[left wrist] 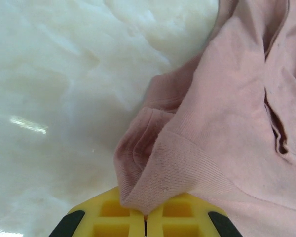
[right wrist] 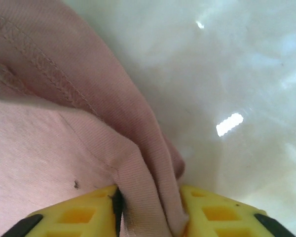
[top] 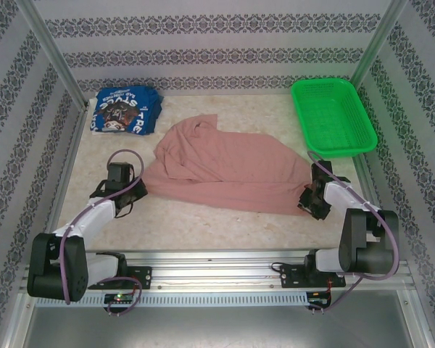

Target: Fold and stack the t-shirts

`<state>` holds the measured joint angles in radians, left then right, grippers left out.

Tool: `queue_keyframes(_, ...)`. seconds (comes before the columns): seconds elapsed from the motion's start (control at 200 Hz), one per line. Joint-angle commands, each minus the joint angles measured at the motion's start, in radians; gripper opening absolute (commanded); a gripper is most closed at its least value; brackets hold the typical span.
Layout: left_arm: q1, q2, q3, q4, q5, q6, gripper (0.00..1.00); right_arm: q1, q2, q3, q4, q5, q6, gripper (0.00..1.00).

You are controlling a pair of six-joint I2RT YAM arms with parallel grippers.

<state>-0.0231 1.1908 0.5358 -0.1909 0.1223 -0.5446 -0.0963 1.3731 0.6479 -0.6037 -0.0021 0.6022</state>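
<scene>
A dusty pink t-shirt point(top: 225, 170) lies spread and rumpled across the middle of the table. My left gripper point(top: 136, 190) sits at its near left corner. In the left wrist view the yellow fingers point(left wrist: 108, 217) are shut on a pinched tip of the pink cloth point(left wrist: 212, 128). My right gripper point(top: 307, 197) is at the shirt's near right corner. There a thick fold of the hem point(right wrist: 143, 187) fills the space between the yellow fingers point(right wrist: 217, 212), which are still closing on it. A royal blue t-shirt point(top: 123, 110) with white lettering lies folded at the back left.
A green mesh basket point(top: 333, 116) stands at the back right corner. Patterned walls and metal posts close in the table on three sides. Bare pale tabletop point(top: 203, 225) runs between the pink shirt and the arms' bases.
</scene>
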Motion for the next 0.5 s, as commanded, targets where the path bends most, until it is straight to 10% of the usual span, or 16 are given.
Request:
queue_keyframes(0.0, 0.049, -0.032, -0.013, -0.067, -0.053, 0.038, 0.06, -0.008, 0.006, -0.001, 0.067, -0.012, 0.010, 0.27)
queue_keyframes(0.325, 0.071, -0.122, -0.060, -0.129, -0.042, -0.003, 0.09, -0.008, -0.172, -0.095, 0.020, -0.051, 0.027, 0.28)
queue_keyframes(0.445, 0.074, -0.103, -0.056, -0.165, -0.062, -0.030, 0.36, -0.008, -0.186, -0.089, -0.007, -0.042, 0.017, 0.39)
queue_keyframes(0.5, 0.074, -0.133, -0.035, -0.210, -0.099, -0.037, 0.63, -0.008, -0.204, -0.080, -0.019, -0.033, 0.016, 0.42)
